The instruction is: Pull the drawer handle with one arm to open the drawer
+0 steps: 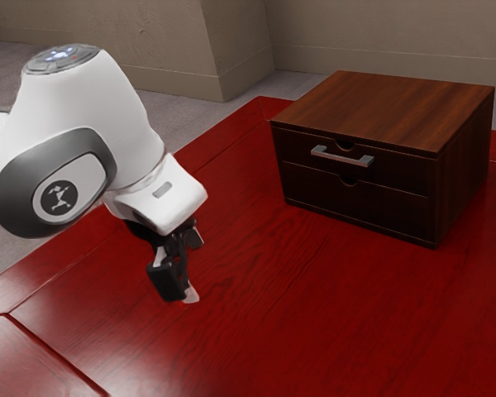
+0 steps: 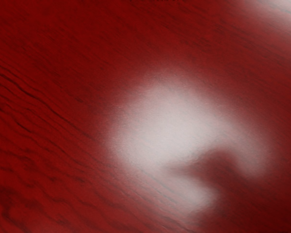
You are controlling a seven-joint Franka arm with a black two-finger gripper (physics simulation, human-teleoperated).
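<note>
A dark wooden cabinet (image 1: 384,153) stands on a red wooden table (image 1: 314,314). It has two drawers stacked in its front face. The top drawer (image 1: 355,161) carries a grey metal bar handle (image 1: 341,155), which lies level across the drawer front, just below the cabinet's top board. This drawer sits flush with the cabinet front, so it is shut. The lower drawer (image 1: 355,198) is flush too and has a small half-round notch at its upper edge.

The white arm (image 1: 74,141) is well apart from the cabinet, out in front of the drawers. Its black gripper (image 1: 174,281) points down, close above the table and touching nothing. From this angle I cannot tell whether the gripper is open or closed.

In the wrist view, the red table (image 2: 48,121) shows a pale patch of glare (image 2: 169,131).
</note>
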